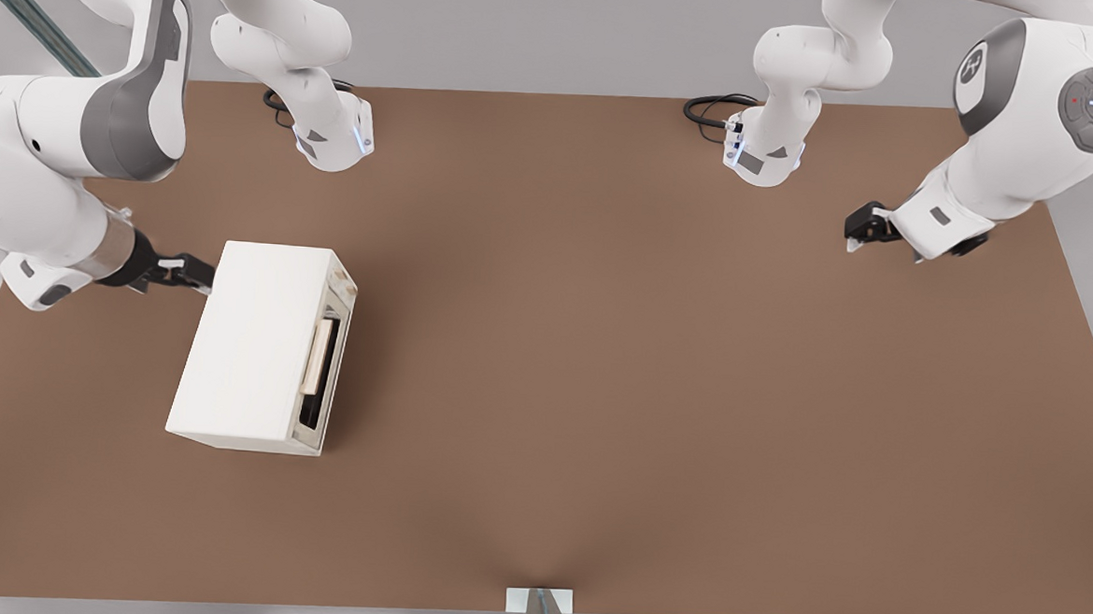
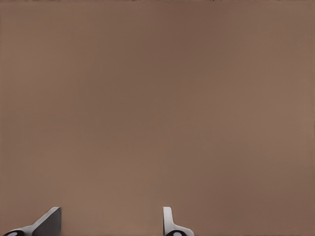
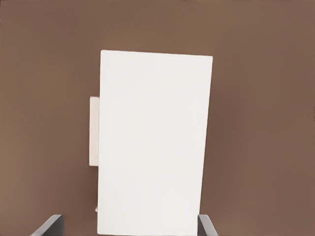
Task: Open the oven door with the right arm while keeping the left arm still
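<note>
Brown tabletop [image 1: 600, 347] fills the scene, with a white box oven [image 1: 254, 348] standing toward 9 o'clock from the table's middle in the front view. The oven door [image 1: 341, 315] faces 3 o'clock and looks shut against the body. Its pale bar handle [image 1: 321, 358] runs along the door's upper part, with the dark window below it.

The right arm [image 1: 58, 160] reaches in from the front view's left. Its gripper [image 1: 188, 272] sits just beside the oven's back edge, at about 10 o'clock from the box, on the side opposite the door. From the front view I cannot tell whether it touches the body.

The wrist camera looks down over the oven's plain top [image 3: 155, 142]. The two fingers [image 3: 49, 225] stand wide apart with nothing between them, and the handle [image 3: 94, 130] pokes out past one long edge.

This reads as an approach pose. The wide fingers suit closing around the bar, and the high view lets the arm find the handle before it commits. The door is not yet touched, so the task seems barely begun. The gripper would need to cross over the top toward 3 o'clock and come down at the handle. Clipping the box on the way could shove it.
</note>
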Motion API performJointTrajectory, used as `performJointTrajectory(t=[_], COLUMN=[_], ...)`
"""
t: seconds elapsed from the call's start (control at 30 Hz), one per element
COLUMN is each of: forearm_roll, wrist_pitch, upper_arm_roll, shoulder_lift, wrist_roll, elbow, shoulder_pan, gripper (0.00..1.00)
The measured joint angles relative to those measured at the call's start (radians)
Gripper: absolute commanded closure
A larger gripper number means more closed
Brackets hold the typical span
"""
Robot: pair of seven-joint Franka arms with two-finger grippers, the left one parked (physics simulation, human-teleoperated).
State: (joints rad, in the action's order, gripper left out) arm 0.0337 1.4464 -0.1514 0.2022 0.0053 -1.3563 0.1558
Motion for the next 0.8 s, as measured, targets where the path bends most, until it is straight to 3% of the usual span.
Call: performJointTrajectory(t=[0.1,0.13,0.17,0.3,0.57,0.8], forearm_roll=[-0.003,-0.004,-0.003,-0.113,-0.382,-0.445], wrist_pitch=[0.019,0.018,0.017,0.016,-0.066,-0.134], upper_arm_roll=[0.003,0.004,0.002,-0.023,-0.07,-0.066], shoulder_lift=[0.031,0.088,0.165,0.47,0.542,0.6], wrist_roll=[0.002,0.002,0.005,0.089,0.327,0.555], elbow=[-0.006,0.001,0.037,0.287,0.258,0.267], shoulder_pan=[0.003,0.023,0.062,0.259,0.4,0.419], gripper=[0.0,0.28,0.79,0.79,0.79,0.79])
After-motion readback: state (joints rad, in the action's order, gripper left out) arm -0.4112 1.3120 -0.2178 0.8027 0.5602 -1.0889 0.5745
